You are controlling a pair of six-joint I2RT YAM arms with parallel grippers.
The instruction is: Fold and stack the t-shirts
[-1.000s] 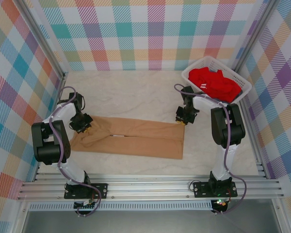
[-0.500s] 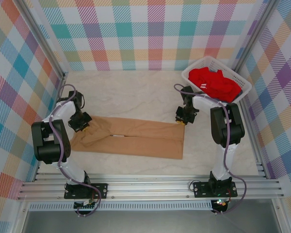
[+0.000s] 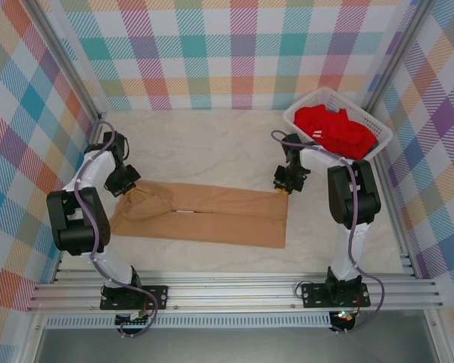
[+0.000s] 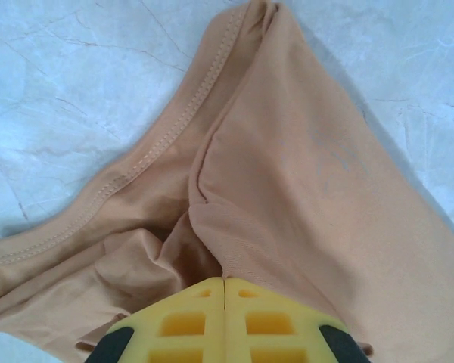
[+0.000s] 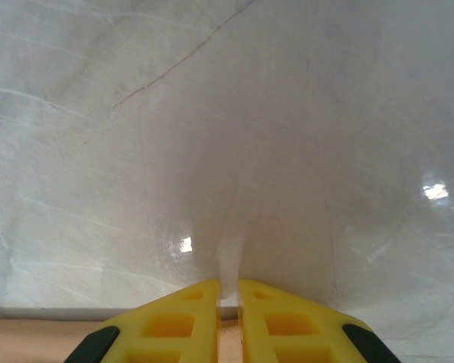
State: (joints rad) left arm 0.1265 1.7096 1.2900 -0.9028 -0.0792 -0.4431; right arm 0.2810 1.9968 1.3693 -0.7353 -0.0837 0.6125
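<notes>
Tan-orange tee lies as a long folded strip on bench | left pincer clamped on its left end | right pincer slightly open at far-right corner, grip unclear | red tee heaped unfolded in basket | judged under halfway, nothing stacked

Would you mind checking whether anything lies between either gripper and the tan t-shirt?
Nothing visible does: the left gripper pinches the tan t-shirt at its left end, and the right gripper sits at its far right corner.
</notes>
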